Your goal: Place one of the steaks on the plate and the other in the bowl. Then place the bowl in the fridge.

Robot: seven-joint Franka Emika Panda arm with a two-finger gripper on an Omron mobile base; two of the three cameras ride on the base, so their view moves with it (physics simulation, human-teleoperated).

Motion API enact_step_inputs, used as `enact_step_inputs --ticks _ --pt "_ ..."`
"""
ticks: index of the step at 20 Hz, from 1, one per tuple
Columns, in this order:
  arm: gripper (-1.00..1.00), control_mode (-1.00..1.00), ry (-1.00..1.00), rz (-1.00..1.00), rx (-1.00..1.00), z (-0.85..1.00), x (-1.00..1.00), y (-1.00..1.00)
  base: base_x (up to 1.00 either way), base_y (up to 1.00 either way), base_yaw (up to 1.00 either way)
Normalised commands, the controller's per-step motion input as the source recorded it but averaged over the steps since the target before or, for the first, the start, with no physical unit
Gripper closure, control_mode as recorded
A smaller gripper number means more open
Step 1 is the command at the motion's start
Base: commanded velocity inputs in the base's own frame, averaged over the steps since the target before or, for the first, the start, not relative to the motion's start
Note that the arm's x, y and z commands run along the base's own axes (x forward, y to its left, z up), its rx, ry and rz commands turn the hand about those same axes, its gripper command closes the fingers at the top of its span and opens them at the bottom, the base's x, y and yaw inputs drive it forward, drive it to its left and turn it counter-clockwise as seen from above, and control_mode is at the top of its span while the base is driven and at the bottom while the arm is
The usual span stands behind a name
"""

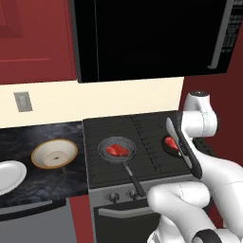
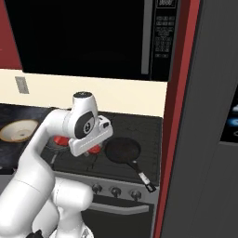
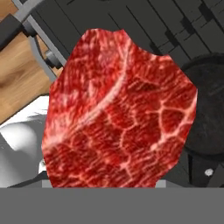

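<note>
Left base view – steaks: one steak lay in a dark frying pan on the front left part of the stove; a second red piece showed beside the white arm near the stove's right edge, partly hidden by the arm.
Left base view – bowl: the tan-rimmed bowl sat on the dark tabletop, just left of the stove's left edge.
Left base view – plate: the white plate lay at the tabletop's left edge, in front of and left of the bowl, apart from it.
Right base view – arm: the arm's wrist hung over the stove's left half, with red meat peeking out below it; the claw itself was hidden behind the wrist.
Right base view – pan: an empty dark pan sat on the stove's right half, its handle pointing toward the front edge.
Right base view – fridge: the dark grey fridge stood to the right of the stove, past a red panel.
Hand view – steak: a marbled raw slab sat right up against the camera, above the stove grates, with a dark pan to its right.
Hand view – claw: the fingertips were covered by the meat; the steak appeared grasped between them, lifted off the stove.
</note>
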Motion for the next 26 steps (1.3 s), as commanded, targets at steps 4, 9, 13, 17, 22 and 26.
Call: enact_step_inputs --ticks 4,9,13,17,22,26 --pt "1.00 -1.00 0.00 0.00 0.00 0.00 0.00 0.00 0.00 0.00 0.00" --pt "1.00 1.00 0.00 0.00 0.00 0.00 0.00 0.09 -0.04 0.07 0.00" --pt "1.00 1.00 0.00 0.00 0.00 0.00 0.00 0.00 -0.26 0.44 0.00" --pt "1.00 1.00 0.00 0.00 0.00 0.00 0.00 0.00 -0.24 0.88 -0.03" --pt "1.00 1.00 0.00 0.00 0.00 0.00 0.00 0.00 -0.12 0.98 -0.04" --pt "1.00 1.00 0.00 0.00 0.00 0.00 0.00 0.00 0.00 0.81 -0.01"
